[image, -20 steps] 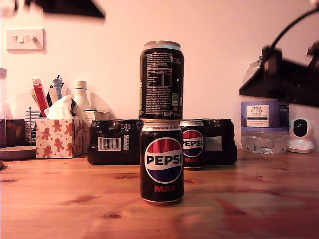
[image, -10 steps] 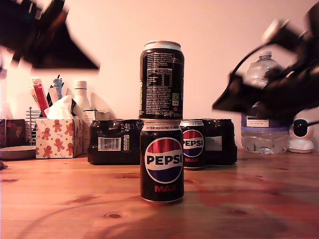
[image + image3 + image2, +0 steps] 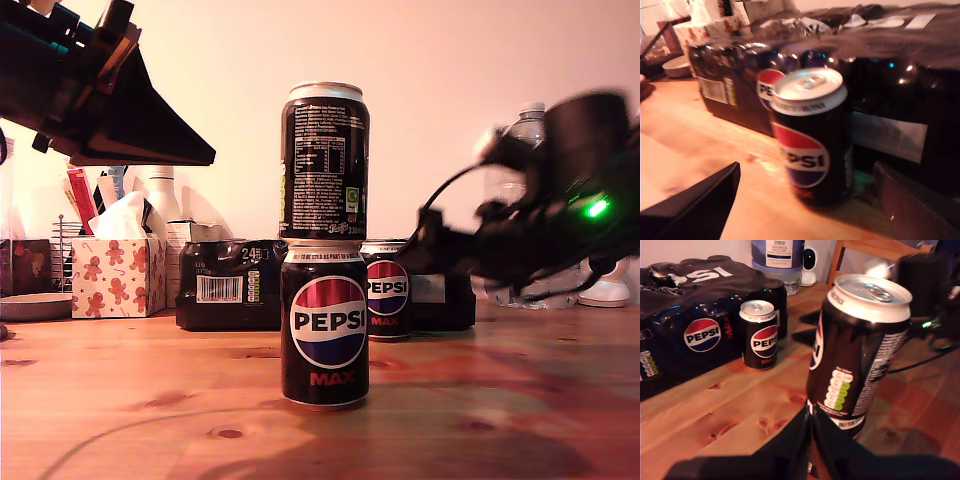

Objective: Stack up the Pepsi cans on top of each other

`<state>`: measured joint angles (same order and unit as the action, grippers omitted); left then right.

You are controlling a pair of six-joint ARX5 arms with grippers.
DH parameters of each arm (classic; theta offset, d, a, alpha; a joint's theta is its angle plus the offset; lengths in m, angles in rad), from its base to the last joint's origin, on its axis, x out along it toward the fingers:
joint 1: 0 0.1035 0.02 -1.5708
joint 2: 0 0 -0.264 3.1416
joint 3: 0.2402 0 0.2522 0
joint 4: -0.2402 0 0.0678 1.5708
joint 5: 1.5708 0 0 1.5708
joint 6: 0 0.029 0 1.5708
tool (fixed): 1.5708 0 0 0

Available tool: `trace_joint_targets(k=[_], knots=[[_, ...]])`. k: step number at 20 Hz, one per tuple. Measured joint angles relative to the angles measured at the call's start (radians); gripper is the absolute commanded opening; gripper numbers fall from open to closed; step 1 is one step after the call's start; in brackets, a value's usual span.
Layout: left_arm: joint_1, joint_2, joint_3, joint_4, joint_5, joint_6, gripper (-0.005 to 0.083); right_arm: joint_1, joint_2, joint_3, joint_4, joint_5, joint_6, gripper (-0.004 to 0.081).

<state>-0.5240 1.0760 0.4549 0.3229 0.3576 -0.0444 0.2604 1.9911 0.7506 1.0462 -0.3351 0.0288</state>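
**A:** Since half a second ago, my second gripper (image 3: 806, 170) has dropped low at the exterior view's right. My first gripper (image 3: 810, 415) has come further in at that view's upper left. The stack has not shifted.

**B:** Where are the cans?

**A:** Near the middle of the wooden table (image 3: 120, 400), the lower black aluminium Pepsi can (image 3: 324, 325) carries the upper black can (image 3: 324, 160), upright. The third small black can (image 3: 812, 145) stands further back, just in front of the black shrink-wrapped multipack (image 3: 225, 285).

**B:** And the jaws?

**A:** On my second gripper they are spread, one on each side of the third can and not touching it. On my first they are pressed together, holding nothing, beside the upper can.

**B:** How will it handle?

**A:** Probably a thin wall that dents under hard pressure, and smooth, so slippery. I cannot tell its weight. I would grip mid-body, under the silver rim.

**B:** Any writing?

**A:** "PEPSI" and red "MAX" on the cans and the multipack. The clear water bottle (image 3: 777, 260) far behind reads "TESCO". The white back text is too small.
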Motion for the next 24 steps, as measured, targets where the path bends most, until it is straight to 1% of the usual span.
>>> trace_joint_targets(k=[3, 5, 7, 10, 15, 19, 24], knots=[[-0.002, 0.0, -0.023, -0.008, 0.0, -0.005, -0.0024, 0.0, 0.064, 0.063, 0.0, -0.003, -0.001, 0.0773], [-0.005, 0.0, -0.024, -0.008, 0.0, -0.006, -0.0024, 0.0, 0.092, 0.109, 0.0, -0.025, -0.002, 0.0773], [-0.006, 0.0, -0.024, -0.016, 0.0, -0.006, -0.0024, 0.001, 0.111, 0.154, 0.0, -0.027, -0.002, 0.0773], [-0.006, 0.0, -0.024, -0.02, 0.0, -0.006, -0.0024, 0.001, 0.135, 0.218, -0.037, -0.031, -0.004, 0.0773], [-0.006, 0.0, -0.024, -0.023, 0.0, -0.01, -0.0024, 0.004, 0.145, 0.267, -0.091, -0.033, -0.03, 0.0773], [-0.006, 0.0, -0.024, -0.023, 0.0, -0.01, -0.0024, 0.027, 0.147, 0.282, -0.145, 0.001, -0.078, 0.0773], [-0.006, 0.0, -0.024, -0.023, 0.0, -0.01, -0.0024, 0.05, 0.206, 0.307, -0.159, 0.008, -0.082, 0.0773]])
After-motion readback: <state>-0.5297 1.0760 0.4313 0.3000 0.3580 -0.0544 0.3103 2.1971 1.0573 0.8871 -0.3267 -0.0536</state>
